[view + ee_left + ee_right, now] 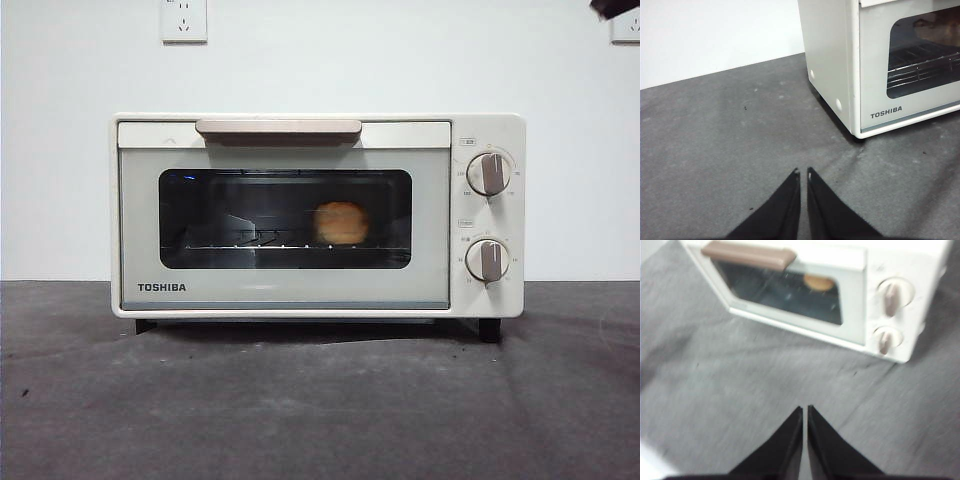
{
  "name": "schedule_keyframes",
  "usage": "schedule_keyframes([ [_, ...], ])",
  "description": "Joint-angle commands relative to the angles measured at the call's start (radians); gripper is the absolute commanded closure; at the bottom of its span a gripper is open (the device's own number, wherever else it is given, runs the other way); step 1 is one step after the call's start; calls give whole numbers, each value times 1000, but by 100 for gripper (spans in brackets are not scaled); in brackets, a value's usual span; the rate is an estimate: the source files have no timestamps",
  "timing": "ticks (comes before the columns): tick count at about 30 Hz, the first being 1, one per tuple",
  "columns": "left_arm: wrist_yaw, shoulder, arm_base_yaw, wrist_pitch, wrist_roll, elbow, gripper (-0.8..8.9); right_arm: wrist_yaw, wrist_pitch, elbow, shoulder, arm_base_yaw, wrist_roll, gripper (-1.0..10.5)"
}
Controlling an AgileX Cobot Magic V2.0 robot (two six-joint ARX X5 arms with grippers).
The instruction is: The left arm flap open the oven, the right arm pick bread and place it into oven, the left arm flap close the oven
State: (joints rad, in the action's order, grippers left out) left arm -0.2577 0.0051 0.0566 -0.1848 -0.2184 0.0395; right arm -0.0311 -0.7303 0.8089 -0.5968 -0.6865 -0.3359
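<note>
Bread (341, 222) inside closed oven (300, 290), well apart from left gripper (803, 173) & right gripper (805, 408), both clenched, empty, over counter (320, 400). Left wrist view lacks knobs (891, 299).

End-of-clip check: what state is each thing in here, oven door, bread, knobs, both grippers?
oven: door shut, standing on the table.
bread: inside the oven on the rack, seen through the door window.
knobs: both with the grip upright.
left gripper: jaws shut, empty, over the table beside the oven.
right gripper: jaws shut, empty, in front of the oven.
</note>
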Motion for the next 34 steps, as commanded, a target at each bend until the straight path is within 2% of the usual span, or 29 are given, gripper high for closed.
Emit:
schedule_keyframes([
  [1,2,-2,2,-9,2,-18,784,-20,67,12,37,70,28,935],
  [4,2,-2,2,-9,2,-18,784,-9,133,-4,90,195,64,935],
  [8,2,-2,2,-9,2,-18,784,66,206,-54,173,394,153,935],
  [11,2,-2,2,-9,2,-18,784,98,248,-109,233,510,241,935],
  [14,2,-2,2,-9,2,-18,784,117,302,-192,302,591,299,935],
  [18,2,-2,2,-9,2,-18,784,117,393,-329,401,645,303,935],
  [23,2,-2,2,-9,2,-18,784,117,512,-501,504,656,298,935],
  [34,2,-2,2,-9,2,-18,784,117,573,-732,593,655,235,935],
])
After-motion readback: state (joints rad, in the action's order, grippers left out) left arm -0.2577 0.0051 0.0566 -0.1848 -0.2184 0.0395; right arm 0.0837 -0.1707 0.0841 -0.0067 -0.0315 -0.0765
